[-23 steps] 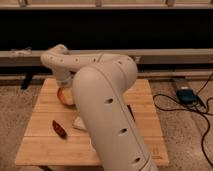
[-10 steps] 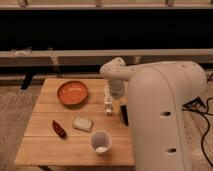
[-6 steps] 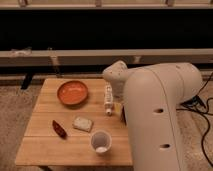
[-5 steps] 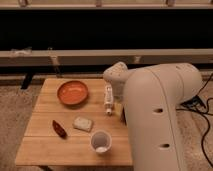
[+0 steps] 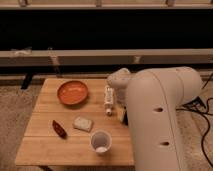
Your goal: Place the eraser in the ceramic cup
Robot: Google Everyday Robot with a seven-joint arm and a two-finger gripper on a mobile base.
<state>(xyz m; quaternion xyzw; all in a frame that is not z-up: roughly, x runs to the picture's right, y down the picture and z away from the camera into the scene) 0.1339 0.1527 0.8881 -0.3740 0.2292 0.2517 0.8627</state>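
The ceramic cup (image 5: 100, 142) is a small white round cup standing upright near the front edge of the wooden table (image 5: 45, 147). A small black shape (image 5: 123, 116), apparently the eraser, peeks out at the edge of my big white arm (image 5: 155, 115) on the table's right side, mostly hidden. My gripper (image 5: 120, 104) is low over the table's right part, just right of the white marker-like tube (image 5: 108, 99), and largely hidden by the arm. It is behind and to the right of the cup.
A shallow orange bowl (image 5: 72, 92) sits at the back left. A pale beige block (image 5: 82, 123) lies mid-table and a small dark red object (image 5: 59, 128) lies to its left. Cables (image 5: 202, 107) run on the floor to the right.
The arm swung from the table's left side to its right side. In the last second it edged slightly right, uncovering more of the black shape.
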